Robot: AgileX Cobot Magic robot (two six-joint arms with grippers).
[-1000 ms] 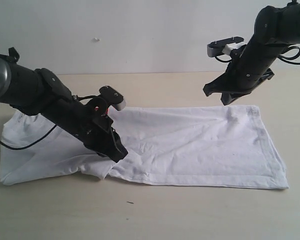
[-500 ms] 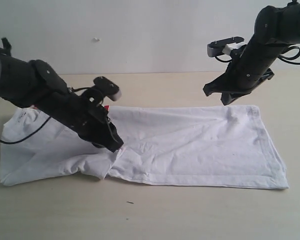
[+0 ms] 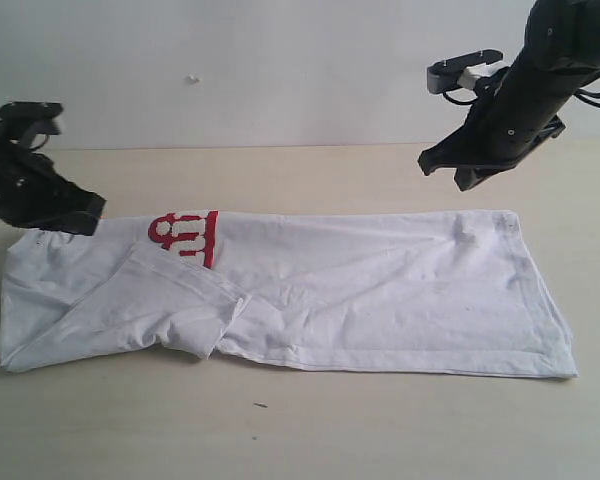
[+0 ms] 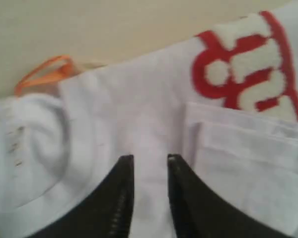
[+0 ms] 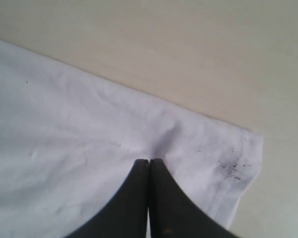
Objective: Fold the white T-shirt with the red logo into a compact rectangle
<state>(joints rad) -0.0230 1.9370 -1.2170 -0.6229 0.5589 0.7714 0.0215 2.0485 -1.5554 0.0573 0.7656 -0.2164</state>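
Note:
The white T-shirt (image 3: 380, 290) lies flat along the table as a long strip, with its left sleeve (image 3: 175, 300) folded over onto the body. A short piece of the red logo (image 3: 185, 237) shows at the far edge and fills one corner of the left wrist view as the red logo (image 4: 248, 69). My left gripper (image 3: 80, 212) hovers at the shirt's left end near the collar and its orange tag (image 4: 44, 72). In its wrist view the left gripper (image 4: 150, 158) is open and empty. My right gripper (image 3: 445, 172) hangs above the far right corner, and the right gripper (image 5: 149, 161) is shut on nothing.
The beige table (image 3: 310, 430) runs bare in front of the shirt and behind it up to the white wall (image 3: 280, 60). A small dark speck (image 3: 260, 405) lies near the front. The hem (image 5: 233, 168) carries dark smudges.
My left arm has pulled back to the left, away from the folded sleeve, and uncovered the logo. My right arm has shifted slightly up and to the right.

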